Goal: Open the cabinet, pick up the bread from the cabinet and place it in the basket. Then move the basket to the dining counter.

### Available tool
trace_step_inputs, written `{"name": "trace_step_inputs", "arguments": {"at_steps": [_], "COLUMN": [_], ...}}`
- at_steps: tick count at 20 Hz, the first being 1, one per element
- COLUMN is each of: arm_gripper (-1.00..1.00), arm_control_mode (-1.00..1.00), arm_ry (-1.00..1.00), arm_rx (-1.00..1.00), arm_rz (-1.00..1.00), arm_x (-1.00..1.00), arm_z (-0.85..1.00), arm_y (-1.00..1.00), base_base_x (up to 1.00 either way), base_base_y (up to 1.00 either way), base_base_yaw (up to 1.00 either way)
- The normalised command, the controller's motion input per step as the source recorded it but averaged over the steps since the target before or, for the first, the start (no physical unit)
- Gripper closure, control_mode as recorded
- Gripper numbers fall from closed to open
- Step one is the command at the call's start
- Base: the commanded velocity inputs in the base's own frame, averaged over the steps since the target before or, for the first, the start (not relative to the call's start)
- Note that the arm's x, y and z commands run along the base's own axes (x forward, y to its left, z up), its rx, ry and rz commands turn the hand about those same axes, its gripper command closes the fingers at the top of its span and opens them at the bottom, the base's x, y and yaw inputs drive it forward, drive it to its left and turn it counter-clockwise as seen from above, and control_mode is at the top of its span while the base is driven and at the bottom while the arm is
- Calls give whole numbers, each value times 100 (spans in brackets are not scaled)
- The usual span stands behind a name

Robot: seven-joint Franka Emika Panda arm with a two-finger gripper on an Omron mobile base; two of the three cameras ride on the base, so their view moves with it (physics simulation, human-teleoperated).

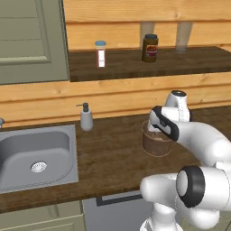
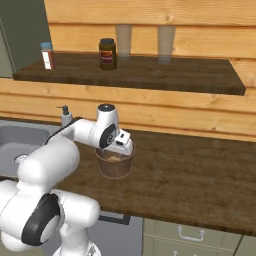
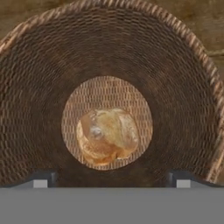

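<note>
Woven brown basket [image 3: 39,87], round, upright, mouth up, standing on the dark wood tabletop [image 2: 200,170]. Bread [image 3: 107,135]: tan lump lying loose on the basket floor, its longer side running across my hand view. My tool [image 3: 111,180] hangs over the basket mouth, jaws spread wide, grasping nothing, tips apart from the bread. Base views: basket [image 1: 155,144] partly behind my wrist, bread hidden by the wall. Left base view adds steel sink [image 1: 36,158] and soap dispenser [image 1: 86,117] well to the left. Cabinet shelf [image 2: 150,72] above carries a jar [image 2: 107,53] and small bottle [image 2: 47,55]. Open tabletop lies right of the basket.
</note>
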Motion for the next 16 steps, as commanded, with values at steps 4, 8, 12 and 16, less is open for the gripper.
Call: {"name": "trace_step_inputs", "arguments": {"at_steps": [4,8,12,16], "arm_gripper": [-100,-100,-100,-100], "arm_control_mode": [-100,-100,-100,-100], "arm_ry": [6,14,12,4], "arm_rx": [3,10,10,3], "arm_rz": [-30,-33,-10,-9], "arm_x": [-43,-11,22,42], "arm_z": [6,-2,0,0], "arm_y": [-58,-69,-14,0], "base_base_x": [0,0,0,0], "base_base_y": [0,0,0,0], "base_base_yaw": [0,0,0,0]}}
